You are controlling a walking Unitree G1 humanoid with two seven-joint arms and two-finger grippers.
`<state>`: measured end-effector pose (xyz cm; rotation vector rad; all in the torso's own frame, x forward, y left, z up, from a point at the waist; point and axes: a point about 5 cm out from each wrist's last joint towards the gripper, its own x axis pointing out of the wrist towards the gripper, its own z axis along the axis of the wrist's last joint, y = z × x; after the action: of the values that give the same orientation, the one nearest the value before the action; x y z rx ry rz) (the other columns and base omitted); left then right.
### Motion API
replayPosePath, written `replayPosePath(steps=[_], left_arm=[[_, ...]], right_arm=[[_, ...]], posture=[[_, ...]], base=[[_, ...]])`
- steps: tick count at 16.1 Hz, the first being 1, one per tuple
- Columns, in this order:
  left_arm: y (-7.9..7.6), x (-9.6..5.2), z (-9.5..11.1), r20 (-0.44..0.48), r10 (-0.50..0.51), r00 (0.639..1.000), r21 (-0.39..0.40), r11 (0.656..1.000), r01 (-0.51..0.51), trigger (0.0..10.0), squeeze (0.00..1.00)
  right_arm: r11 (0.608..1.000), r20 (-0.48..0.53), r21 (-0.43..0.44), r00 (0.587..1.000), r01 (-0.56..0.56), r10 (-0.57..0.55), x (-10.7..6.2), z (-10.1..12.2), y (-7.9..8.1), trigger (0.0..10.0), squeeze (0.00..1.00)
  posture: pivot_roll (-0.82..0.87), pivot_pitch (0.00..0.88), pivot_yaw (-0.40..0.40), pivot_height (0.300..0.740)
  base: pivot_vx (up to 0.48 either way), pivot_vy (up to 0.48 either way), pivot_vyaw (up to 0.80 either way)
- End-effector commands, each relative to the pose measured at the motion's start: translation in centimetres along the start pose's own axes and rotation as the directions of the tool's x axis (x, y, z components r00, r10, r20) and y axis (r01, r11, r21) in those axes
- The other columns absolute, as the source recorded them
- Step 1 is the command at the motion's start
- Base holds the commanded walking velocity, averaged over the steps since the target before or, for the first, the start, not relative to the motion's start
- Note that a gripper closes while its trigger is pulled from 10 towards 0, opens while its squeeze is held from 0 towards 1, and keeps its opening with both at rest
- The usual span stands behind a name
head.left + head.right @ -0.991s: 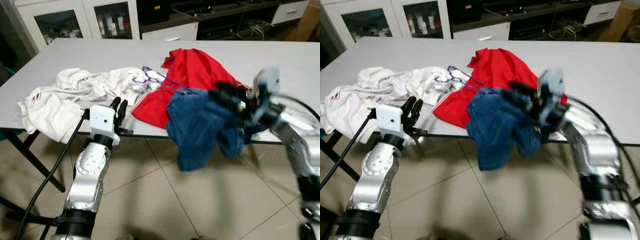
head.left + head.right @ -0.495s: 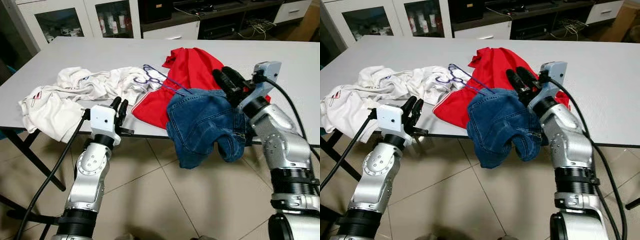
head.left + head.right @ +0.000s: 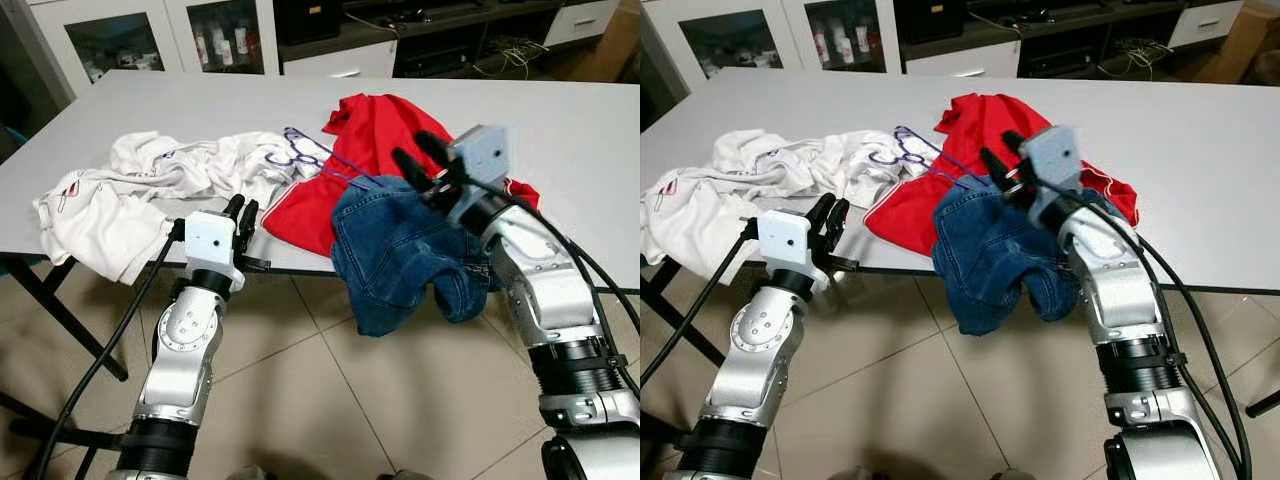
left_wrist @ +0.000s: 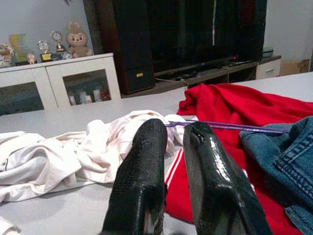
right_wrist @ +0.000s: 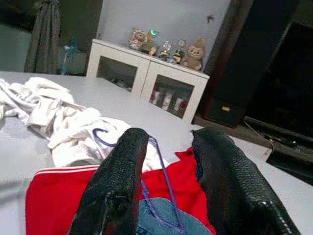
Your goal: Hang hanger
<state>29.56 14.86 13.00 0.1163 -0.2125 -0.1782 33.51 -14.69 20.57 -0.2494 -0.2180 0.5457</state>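
A purple wire hanger (image 3: 305, 155) lies on the grey table (image 3: 560, 110). Its hook rests on the white clothes (image 3: 150, 180), and its long wire runs over the red garment (image 3: 375, 135) and onto the blue jeans (image 3: 395, 250). The jeans are draped over the table's front edge. My right gripper (image 3: 411, 150) hovers open and empty above the jeans, pointing at the hanger (image 5: 161, 166). My left gripper (image 3: 243, 204) hovers slightly open at the table's front edge, by the white clothes and apart from the hanger (image 4: 230, 126).
White cabinets with glass doors (image 3: 150, 40) and a dark media unit stand behind the table. A black cable (image 3: 110, 340) trails from my left arm past the table leg (image 3: 60, 310). Tiled floor lies in front of the table.
The jeans, lifted and blurred a second ago, now hang still over the table edge. My right gripper has swung left over them toward the hanger. The left arm has barely moved.
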Motion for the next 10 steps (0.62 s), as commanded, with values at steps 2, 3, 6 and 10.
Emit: replayPosePath(steps=[2,3,6,10], left_arm=[[0.1,0.1,0.1,0.003,0.008,1.0,0.008,1.0,-0.008,10.0,0.0],[0.1,0.1,0.1,0.002,0.009,1.0,0.009,1.0,-0.009,10.0,0.0],[0.0,0.2,0.1,0.004,0.01,1.0,0.009,1.0,-0.01,10.0,0.0],[0.0,0.3,0.1,0.006,0.009,1.0,0.009,1.0,-0.009,10.0,0.0]], right_arm=[[0.999,-0.015,-0.023,0.999,0.03,-0.031,-0.4,0.0,-0.4,10.0,0.0],[0.998,-0.035,-0.043,0.998,0.049,-0.051,-0.4,-0.4,-0.6,10.0,0.0],[0.998,-0.044,-0.047,0.998,0.052,-0.054,-0.5,-0.6,-0.5,10.0,0.0],[0.992,-0.085,-0.052,0.99,0.113,-0.117,-0.5,-1.2,-1.1,10.0,0.0]], posture=[[-0.12,0.0,0.031,0.74],[-0.12,0.0,0.031,0.74],[-0.12,0.0,0.032,0.74],[-0.12,0.0,0.033,0.74]], base=[[0.0,0.0,0.0],[0.0,0.0,0.0],[0.0,-0.299,0.41],[0.0,-0.332,0.75]])
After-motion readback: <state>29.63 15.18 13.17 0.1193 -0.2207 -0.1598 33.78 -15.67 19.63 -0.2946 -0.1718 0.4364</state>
